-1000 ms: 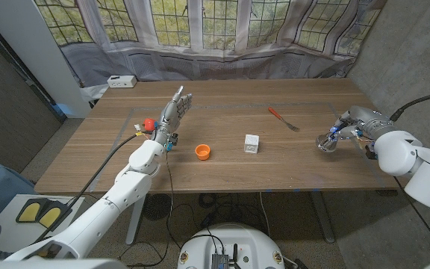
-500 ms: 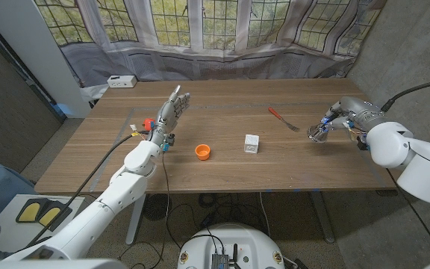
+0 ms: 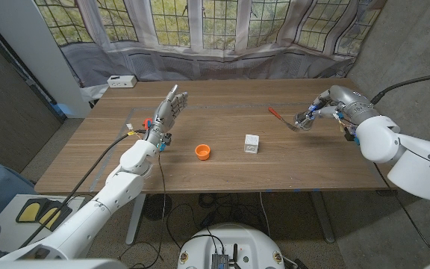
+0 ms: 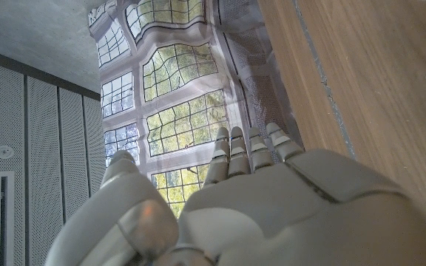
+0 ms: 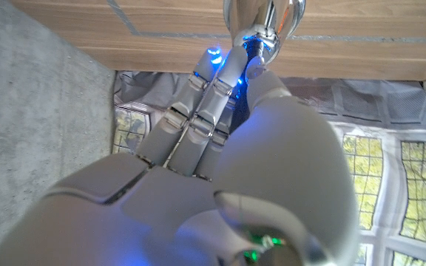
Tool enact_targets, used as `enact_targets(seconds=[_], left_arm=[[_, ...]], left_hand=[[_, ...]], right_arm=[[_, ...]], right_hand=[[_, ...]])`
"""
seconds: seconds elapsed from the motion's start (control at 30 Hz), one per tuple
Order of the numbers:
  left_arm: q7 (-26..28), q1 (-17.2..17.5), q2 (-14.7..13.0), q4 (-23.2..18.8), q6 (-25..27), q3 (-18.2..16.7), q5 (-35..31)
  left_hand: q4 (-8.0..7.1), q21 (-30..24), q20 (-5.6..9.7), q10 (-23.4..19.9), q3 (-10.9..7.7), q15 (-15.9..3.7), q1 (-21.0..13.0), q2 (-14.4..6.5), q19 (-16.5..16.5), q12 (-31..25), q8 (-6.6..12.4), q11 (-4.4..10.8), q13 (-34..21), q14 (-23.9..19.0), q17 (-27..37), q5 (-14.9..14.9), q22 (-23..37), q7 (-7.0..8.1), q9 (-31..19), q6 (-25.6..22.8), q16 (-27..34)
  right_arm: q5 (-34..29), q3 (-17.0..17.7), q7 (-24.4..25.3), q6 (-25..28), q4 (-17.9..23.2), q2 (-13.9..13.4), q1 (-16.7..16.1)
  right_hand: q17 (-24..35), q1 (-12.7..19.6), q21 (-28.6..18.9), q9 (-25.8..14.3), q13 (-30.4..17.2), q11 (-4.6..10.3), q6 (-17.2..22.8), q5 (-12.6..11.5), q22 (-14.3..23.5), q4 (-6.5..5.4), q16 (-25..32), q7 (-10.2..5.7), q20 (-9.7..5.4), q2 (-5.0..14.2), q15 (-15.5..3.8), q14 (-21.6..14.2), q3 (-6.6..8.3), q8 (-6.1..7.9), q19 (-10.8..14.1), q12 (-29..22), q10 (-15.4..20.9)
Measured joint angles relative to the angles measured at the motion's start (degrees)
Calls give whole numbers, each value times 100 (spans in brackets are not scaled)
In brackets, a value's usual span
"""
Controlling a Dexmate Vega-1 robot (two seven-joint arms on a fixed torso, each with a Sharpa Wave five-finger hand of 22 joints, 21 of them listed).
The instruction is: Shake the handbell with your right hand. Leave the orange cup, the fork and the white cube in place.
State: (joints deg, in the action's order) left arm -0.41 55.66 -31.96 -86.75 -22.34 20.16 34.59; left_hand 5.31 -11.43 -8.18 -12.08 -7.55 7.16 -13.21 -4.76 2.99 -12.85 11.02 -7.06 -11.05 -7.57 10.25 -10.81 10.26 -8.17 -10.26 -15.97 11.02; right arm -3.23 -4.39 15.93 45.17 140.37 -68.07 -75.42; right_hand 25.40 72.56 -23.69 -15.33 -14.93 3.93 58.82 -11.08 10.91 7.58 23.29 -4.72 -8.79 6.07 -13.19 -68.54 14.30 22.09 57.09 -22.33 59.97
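The robot's right hand [image 3: 327, 107] holds the shiny handbell [image 3: 303, 119] above the far right of the wooden table [image 3: 222, 168], its fingers [image 5: 202, 96] curled together around the handle with the bell's metal bowl just past the fingertips, close to the red-handled fork [image 3: 282, 119]. The left hand [image 3: 169, 112] is raised over the table's left side, holding nothing, its fingers [image 4: 231, 151] straight and only slightly apart. The orange cup [image 3: 203, 152] and white cube [image 3: 251, 143] sit near the table's middle, well apart from both hands.

Right robot hand [image 3: 321, 109] raised, fingers closed; left robot hand [image 3: 169, 112] upright, fingers extended.
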Motion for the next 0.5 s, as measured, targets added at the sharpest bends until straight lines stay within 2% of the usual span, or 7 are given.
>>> enact_targets(seconds=[0.33,0.5], left_arm=[[-141,-90,24,134,-57,-1,43],[-176,-127,33,198,-60,14,52]], left_hand=[[15,0,0,0,-15,0,0,0,0,0,0,0,0,0,0,0,0,20,0,-20,0],[15,0,0,0,-15,0,0,0,0,0,0,0,0,0,0,0,0,20,0,-20,0]], right_arm=[[11,-208,92,-954,-346,336,305],[128,-272,21,-1718,-616,529,475]], right_hand=[[53,7,-28,-25,0,-10,-21,1,1,-16,-85,21,9,6,0,-1,-46,0,-51,0,-10],[79,23,-49,-25,-1,-17,-21,5,1,-18,-107,21,9,21,1,-1,-61,0,-51,0,-17]])
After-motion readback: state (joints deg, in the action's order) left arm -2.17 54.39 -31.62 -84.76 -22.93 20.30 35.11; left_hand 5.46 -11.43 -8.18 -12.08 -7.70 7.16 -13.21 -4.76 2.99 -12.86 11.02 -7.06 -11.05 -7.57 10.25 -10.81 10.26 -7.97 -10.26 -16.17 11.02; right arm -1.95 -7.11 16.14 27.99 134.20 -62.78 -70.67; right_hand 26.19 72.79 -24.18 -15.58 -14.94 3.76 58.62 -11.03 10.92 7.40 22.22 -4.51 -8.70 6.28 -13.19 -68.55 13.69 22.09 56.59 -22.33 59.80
